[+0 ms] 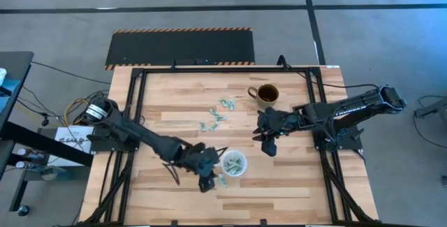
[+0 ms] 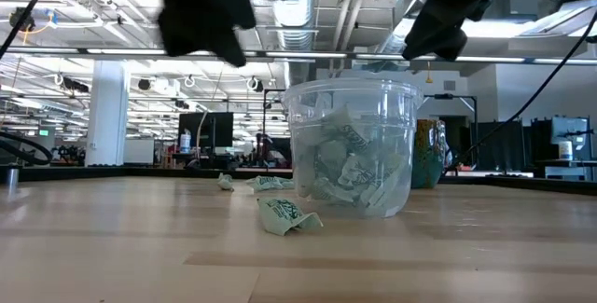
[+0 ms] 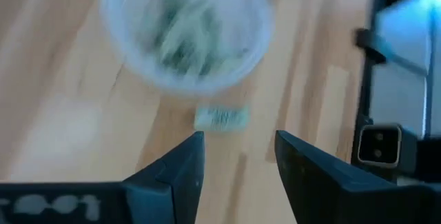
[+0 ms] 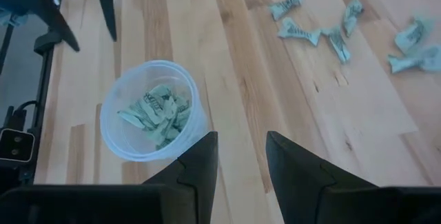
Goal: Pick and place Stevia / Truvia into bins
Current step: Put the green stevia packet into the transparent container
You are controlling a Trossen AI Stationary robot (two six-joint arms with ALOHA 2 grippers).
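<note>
- The left gripper [image 3: 238,156] hangs above the desk [image 1: 188,192] just beside the clear cup [image 1: 234,163], its fingers apart and holding nothing.
- One pale green sachet [image 3: 220,118] lies flat on the wood between that gripper and the cup, close to the cup's wall.
- The right gripper [image 4: 241,156] hovers on the cup's other side, toward the brown mug [image 1: 267,94], with its fingers parted and empty.
- The cup stands upright and holds a heap of crumpled sachets [image 4: 156,113].
- More loose sachets [image 1: 216,114] lie scattered on the desk beyond the cup, well apart from it, nearer the mug.
- In the low view one crumpled sachet [image 2: 287,215] rests just beside the cup's base.
</note>
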